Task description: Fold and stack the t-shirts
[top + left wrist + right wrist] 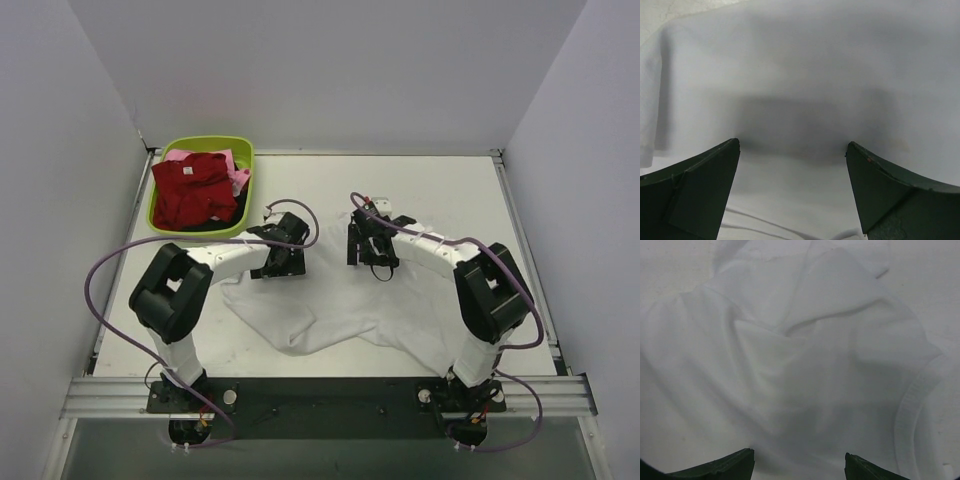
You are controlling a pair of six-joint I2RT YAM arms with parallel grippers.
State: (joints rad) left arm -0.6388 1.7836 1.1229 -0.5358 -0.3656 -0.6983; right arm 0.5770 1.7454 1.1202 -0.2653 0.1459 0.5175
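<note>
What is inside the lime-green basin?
A dark red t-shirt lies crumpled on top in the basin; a pink t-shirt peeks out beneath it. Whatever else lies under them is covered.

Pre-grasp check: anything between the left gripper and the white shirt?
Nothing. The left wrist view shows only bare white t-shirt cloth beyond the open left gripper.

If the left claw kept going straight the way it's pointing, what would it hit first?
Most likely the white t-shirt: the left gripper points down at it with open jaws and nothing shows in between. The gap is hard to judge.
</note>
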